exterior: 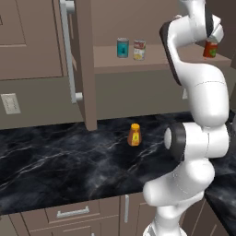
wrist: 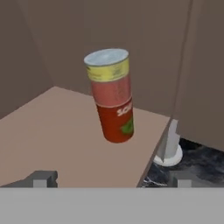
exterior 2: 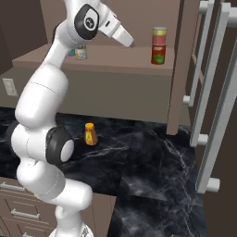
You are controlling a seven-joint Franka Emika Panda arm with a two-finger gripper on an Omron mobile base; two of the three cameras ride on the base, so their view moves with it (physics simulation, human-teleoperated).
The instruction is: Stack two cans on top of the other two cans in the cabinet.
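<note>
Cabinet [exterior 2: 183, 65]: brown wood, door swung open, long silver bar handle [exterior: 68, 50]; plain shelf [exterior 2: 106, 58] inside.

Shelf, right end: red-and-yellow can [exterior 2: 159, 35] standing on the red can [exterior 2: 158, 54], a two-high stack.

Shelf, left part: teal can [exterior: 122, 47] and white-and-red can [exterior: 139, 50], upright, just beside each other, both on the shelf board.

Hand [wrist: 111, 178]: released, fingers [wrist: 43, 178] spread wide, grasping nothing; held near the stack but apart from it, at shelf height.

Table [exterior: 55, 166]: black marble top, carrying one small orange bottle [exterior: 134, 134], upright, below the shelf.

Below the table: drawers [exterior: 73, 213] with short handles.
</note>
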